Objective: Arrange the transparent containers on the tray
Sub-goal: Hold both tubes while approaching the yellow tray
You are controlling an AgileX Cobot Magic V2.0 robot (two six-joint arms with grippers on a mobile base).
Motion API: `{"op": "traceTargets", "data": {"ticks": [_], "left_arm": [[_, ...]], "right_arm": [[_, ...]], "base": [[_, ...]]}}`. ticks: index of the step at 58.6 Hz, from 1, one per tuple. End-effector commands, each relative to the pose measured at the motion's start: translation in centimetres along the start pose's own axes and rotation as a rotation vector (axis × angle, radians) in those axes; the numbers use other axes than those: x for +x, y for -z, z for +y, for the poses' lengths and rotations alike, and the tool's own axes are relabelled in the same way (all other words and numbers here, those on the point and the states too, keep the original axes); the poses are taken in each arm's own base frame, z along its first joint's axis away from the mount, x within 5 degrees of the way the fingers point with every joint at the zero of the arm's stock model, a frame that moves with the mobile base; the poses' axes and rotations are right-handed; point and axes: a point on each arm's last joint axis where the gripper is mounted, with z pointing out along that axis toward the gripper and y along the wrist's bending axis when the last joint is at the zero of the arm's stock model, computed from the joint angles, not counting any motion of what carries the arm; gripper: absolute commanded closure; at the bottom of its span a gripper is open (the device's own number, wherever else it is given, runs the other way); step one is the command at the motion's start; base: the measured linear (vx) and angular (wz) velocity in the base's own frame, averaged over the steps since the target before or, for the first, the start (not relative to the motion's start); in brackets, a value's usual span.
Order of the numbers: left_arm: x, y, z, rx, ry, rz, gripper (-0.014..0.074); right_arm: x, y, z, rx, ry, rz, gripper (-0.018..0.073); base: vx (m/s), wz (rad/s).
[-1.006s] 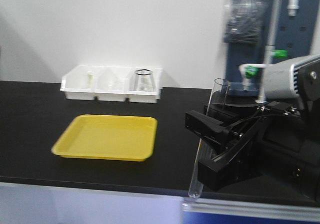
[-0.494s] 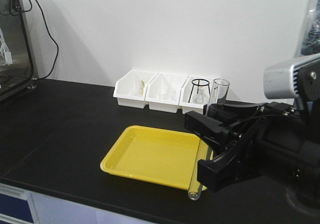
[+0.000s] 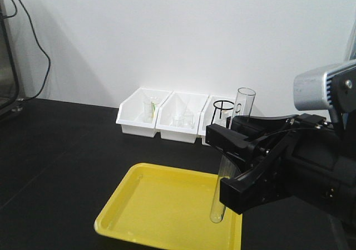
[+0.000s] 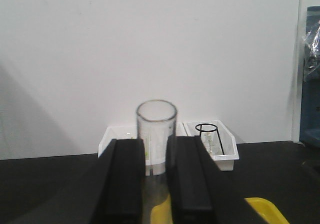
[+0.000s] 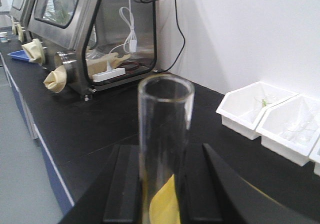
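A clear test tube (image 3: pixel 229 155) stands nearly upright in my right gripper (image 3: pixel 225 169), which is shut on it. Its rounded bottom hangs over the right part of the yellow tray (image 3: pixel 144 205). The right wrist view shows this tube (image 5: pixel 165 114) pinched between the black fingers (image 5: pixel 125 184), with yellow tray (image 5: pixel 162 199) below. In the left wrist view, my left gripper (image 4: pixel 155 149) is shut on another upright test tube (image 4: pixel 156 129), with a corner of the tray (image 4: pixel 262 209) underneath. The left gripper is out of the front view.
Three white bins (image 3: pixel 139 113) with small glassware stand against the back wall; the right one holds a flask with a black wire frame (image 4: pixel 207 134). A steel glovebox (image 5: pixel 90 34) stands on the black bench far to the left.
The front view has shifted: tray and bins slid right and nearer. The tube in my right gripper, earlier beyond the tray's right side, now hangs over the tray.
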Motion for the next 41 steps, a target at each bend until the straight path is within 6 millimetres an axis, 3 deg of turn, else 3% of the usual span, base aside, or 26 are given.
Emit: {"op": "traceTargets", "data": {"ticks": [1, 41], "left_arm": [[-2.06, 0.14, -0.22, 0.017, 0.014, -0.120, 0.0514], [-2.06, 0.14, -0.22, 0.017, 0.014, -0.120, 0.0514]], "right_arm": [[-2.14, 0.64, 0.19, -0.020, 0.007, -0.127, 0.0571], [-2.14, 0.64, 0.19, -0.020, 0.007, -0.127, 0.0571]], "base": [[0.26, -0.09], [0.20, -0.15]]}}
